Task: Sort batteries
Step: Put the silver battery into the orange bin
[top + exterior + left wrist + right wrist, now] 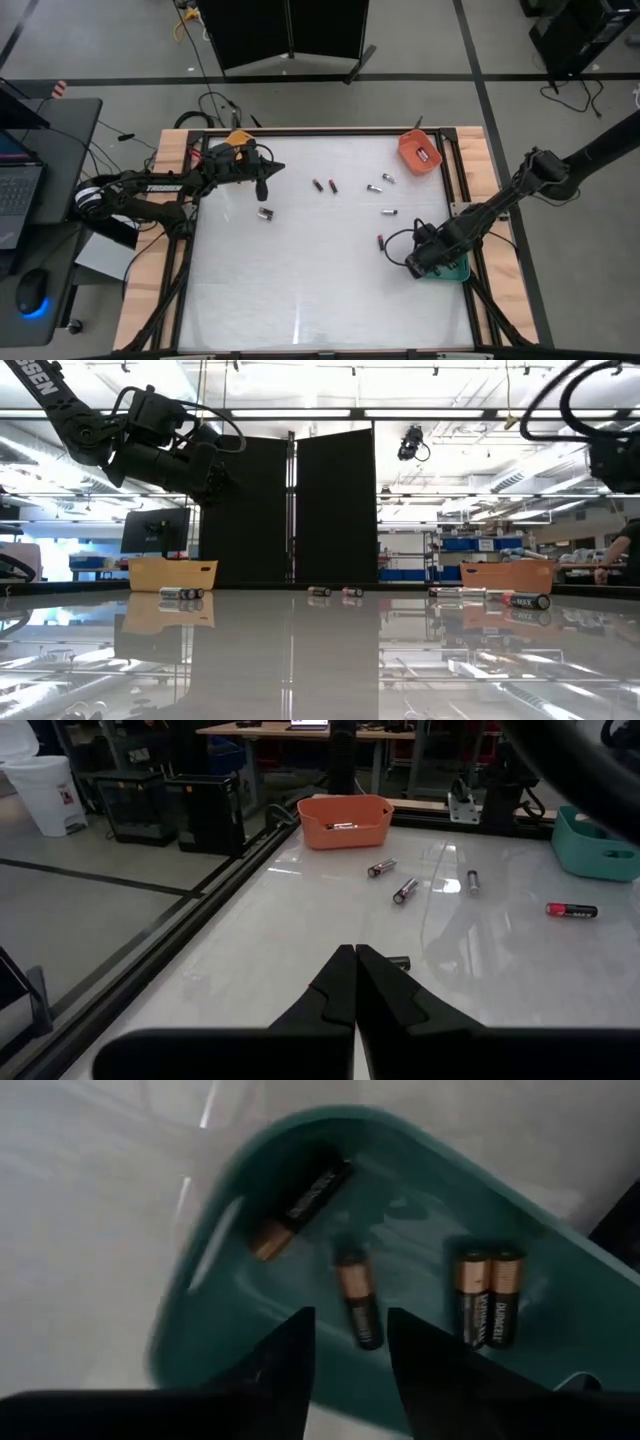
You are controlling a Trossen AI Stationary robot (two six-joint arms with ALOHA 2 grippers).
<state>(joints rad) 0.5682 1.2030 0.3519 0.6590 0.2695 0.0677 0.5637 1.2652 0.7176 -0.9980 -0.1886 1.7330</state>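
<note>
Left gripper (263, 189): your left arm reaches in from the table's left edge; its fingers (340, 982) are pressed together on nothing, held above the tabletop, as the low view shows.
Yellow tray (238, 137): at the far left corner of the table (300, 290), just behind the left arm.
Pair (265, 214): two cells lying side by side on the table, just in front of the left gripper's tip.
Red cells (324, 185): two small ones near each other, right of the left gripper, toward the table's middle.
Grey cells (381, 184): two lie apart from each other in front of the orange tray, and one more (389, 212) lies nearer you.
Orange tray (420, 152): far right corner; you can see at least one cell (424, 155) inside.
Red-ended cell (381, 241): on the table just left of the right gripper.
Right gripper (415, 266): over the green tray's left end, fingers (283, 1365) apart and nothing between them.
Green tray (220, 1240): near right edge of the table, mostly hidden under the arm from above; your right wrist view shows four copper-topped cells (358, 1298) lying loose in it, two of them side by side.
</note>
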